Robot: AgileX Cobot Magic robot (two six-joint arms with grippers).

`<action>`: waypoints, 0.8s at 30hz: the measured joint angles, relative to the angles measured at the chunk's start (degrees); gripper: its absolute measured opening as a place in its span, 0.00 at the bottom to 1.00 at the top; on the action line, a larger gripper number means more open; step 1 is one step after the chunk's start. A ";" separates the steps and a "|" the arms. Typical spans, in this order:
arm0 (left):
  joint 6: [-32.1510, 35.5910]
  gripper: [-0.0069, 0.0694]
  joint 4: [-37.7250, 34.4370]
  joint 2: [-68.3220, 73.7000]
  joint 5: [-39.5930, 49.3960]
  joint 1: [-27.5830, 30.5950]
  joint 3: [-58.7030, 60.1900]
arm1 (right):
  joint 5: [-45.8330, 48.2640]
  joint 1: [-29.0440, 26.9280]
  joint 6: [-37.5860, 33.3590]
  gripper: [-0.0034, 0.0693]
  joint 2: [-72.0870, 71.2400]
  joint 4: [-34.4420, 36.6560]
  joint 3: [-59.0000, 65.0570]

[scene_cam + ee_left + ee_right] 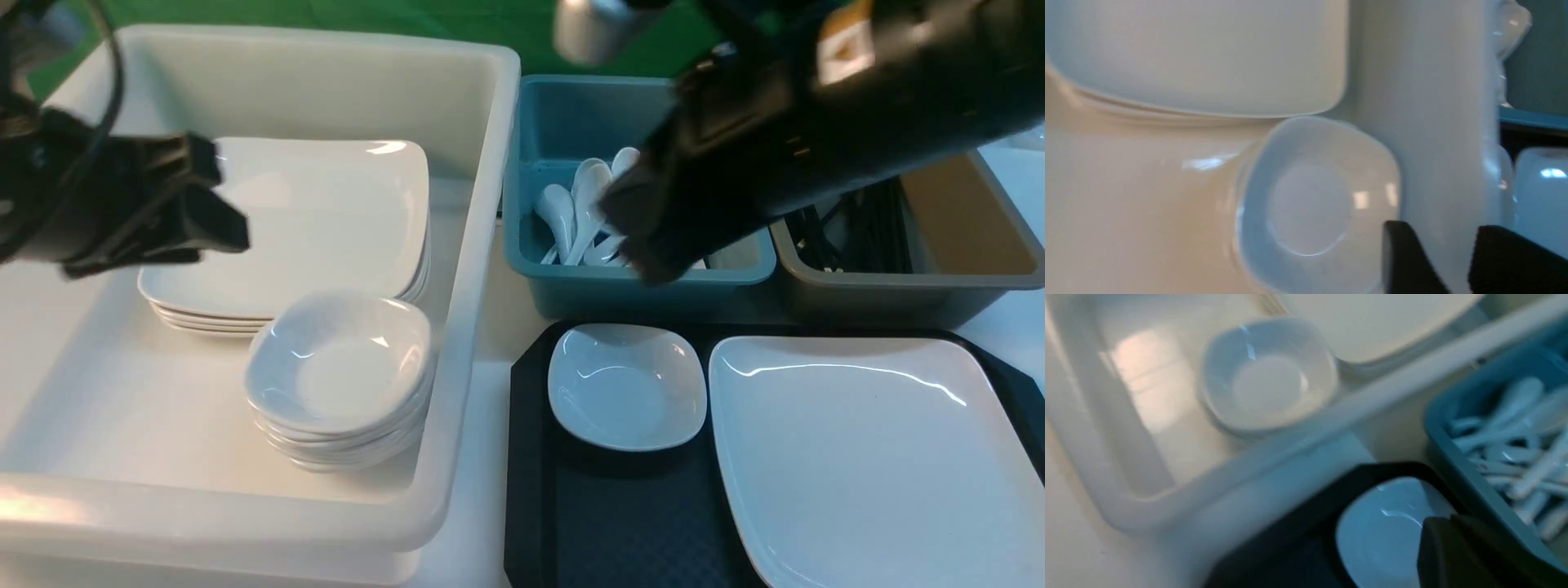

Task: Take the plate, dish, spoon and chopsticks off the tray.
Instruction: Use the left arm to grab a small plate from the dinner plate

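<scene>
The black tray [604, 523] lies at the front right and holds a small white dish [627, 385] and the large white square plate [865, 457]. No spoon or chopsticks show on the tray. My left gripper [220, 196] hovers open and empty over the white tub; in the left wrist view [1443, 230] its fingers stand apart above the tub's wall. My right gripper [633, 245] hangs over the blue tub's front edge, just behind the dish. In the right wrist view [1437, 526] its fingers are together, with the dish [1380, 535] under them.
A big white tub [473, 245] on the left holds a stack of square plates [318, 220] and a stack of small dishes [339, 367]. A blue tub [637, 294] holds several white spoons. A grey-brown tub [898, 294] holds dark chopsticks.
</scene>
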 joint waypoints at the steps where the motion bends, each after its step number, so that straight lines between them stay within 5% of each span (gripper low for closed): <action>1: 0.13 0.21 0.30 0.38 0.24 -2.38 -1.12 | 1.46 -1.64 0.48 0.10 -0.59 -0.50 0.00; 6: -1.13 0.10 5.56 7.18 0.95 -18.61 -8.77 | 12.69 -13.99 1.62 0.08 -5.09 -1.86 1.51; 13: -1.67 0.11 17.92 22.17 0.90 -36.26 -19.06 | 13.47 -29.05 2.19 0.08 -12.88 -0.93 14.13; 17: -1.67 0.22 25.48 30.70 0.78 -42.27 -23.97 | 8.95 -33.89 2.19 0.08 -18.37 0.08 22.92; 24: -0.17 0.61 32.70 42.47 -0.48 -45.58 -27.29 | 6.00 -36.13 2.19 0.08 -23.90 0.42 28.28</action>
